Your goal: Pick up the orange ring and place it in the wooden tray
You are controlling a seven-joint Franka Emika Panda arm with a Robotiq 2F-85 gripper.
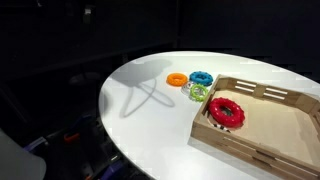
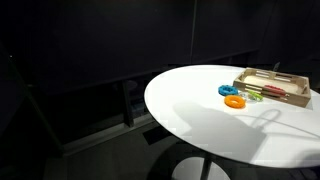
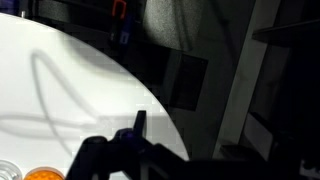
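**Approach step: the orange ring is not yet picked up**

We are seeing the orange ring (image 1: 177,79) lying flat on the white table (image 1: 150,130), just beside the blue ring (image 1: 201,78) and near the green ring (image 1: 198,92). All three are sitting outside the wooden tray (image 1: 262,91), close to its corner, while the red ring (image 1: 226,111) is resting inside it. In an exterior view the orange ring (image 2: 236,101) is showing just in front of the tray (image 2: 276,98).

We are judging that the reach is only starting. One exterior view is showing part of the arm at the lower left, and its thin shadow (image 1: 145,97) falling across the table. In the wrist view the gripper (image 3: 125,150) is appearing as a dark shape at the lower edge, and the orange ring (image 3: 42,175) is peeking in at the bottom left, off to one side. We cannot tell whether the jaws are wide or narrow, since the fingers are too dark to read.

Next, we are expecting the move to call for centring over the ring, descending with the jaws spread across its rim, and keeping clear of the blue neighbour.
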